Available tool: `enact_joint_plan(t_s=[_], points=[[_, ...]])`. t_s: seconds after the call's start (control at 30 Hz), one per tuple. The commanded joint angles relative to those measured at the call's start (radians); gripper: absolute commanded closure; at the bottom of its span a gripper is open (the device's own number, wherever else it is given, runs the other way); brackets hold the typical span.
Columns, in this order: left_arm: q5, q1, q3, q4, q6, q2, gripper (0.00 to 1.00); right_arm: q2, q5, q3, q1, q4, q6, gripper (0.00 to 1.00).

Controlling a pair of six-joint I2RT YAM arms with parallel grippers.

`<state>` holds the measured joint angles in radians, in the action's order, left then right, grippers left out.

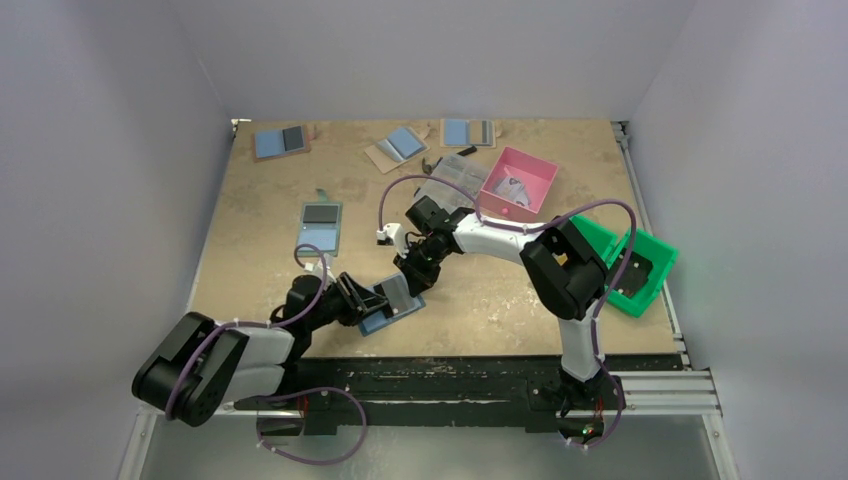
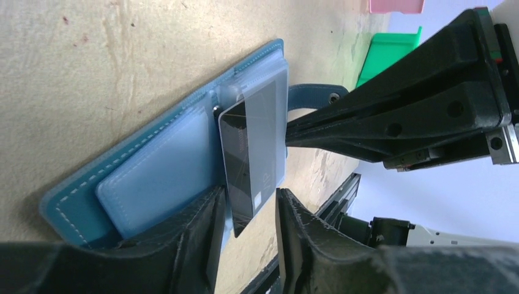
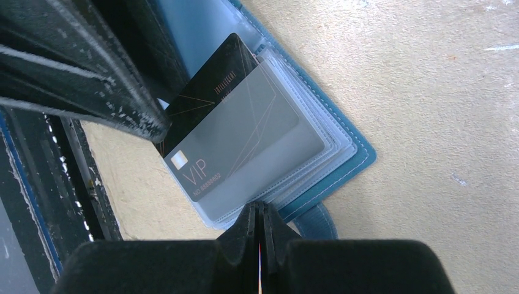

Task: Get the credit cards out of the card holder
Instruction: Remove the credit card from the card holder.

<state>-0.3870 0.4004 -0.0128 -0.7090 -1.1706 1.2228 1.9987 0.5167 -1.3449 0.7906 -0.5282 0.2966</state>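
Black, likely stiff and slick, the credit card juts from the card holder. Your left fingers stand apart astride its free end: pinch there. Right fingers are closed at the holder's edge.

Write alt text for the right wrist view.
A black VIP card sticks partly out of a clear sleeve in the open blue card holder on a tan table. The right gripper, shut, sits at the sleeves' near edge.
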Motion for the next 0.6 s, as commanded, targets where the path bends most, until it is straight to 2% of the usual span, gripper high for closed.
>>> enact_joint_plan(t_s=[0.0, 0.2, 0.3, 0.4, 0.57], points=[[0.069, -0.005, 0.045, -0.058, -0.027, 0.052, 0.65, 0.086, -0.087, 0.021, 0.005, -0.033, 0.045, 0.96], [0.095, -0.005, 0.041, -0.082, -0.033, 0.071, 0.79, 0.092, -0.071, 0.018, 0.009, -0.038, 0.044, 0.96], [0.097, -0.005, 0.034, -0.080, -0.020, 0.071, 1.00, 0.092, -0.068, 0.017, 0.009, -0.037, 0.040, 0.96], [0.089, -0.005, 0.029, -0.049, 0.012, 0.055, 1.00, 0.089, -0.079, 0.016, 0.008, -0.038, 0.036, 0.96], [0.175, -0.005, 0.008, 0.280, 0.093, -0.125, 1.00, 0.084, -0.109, 0.020, -0.014, -0.035, 0.028, 0.96]])
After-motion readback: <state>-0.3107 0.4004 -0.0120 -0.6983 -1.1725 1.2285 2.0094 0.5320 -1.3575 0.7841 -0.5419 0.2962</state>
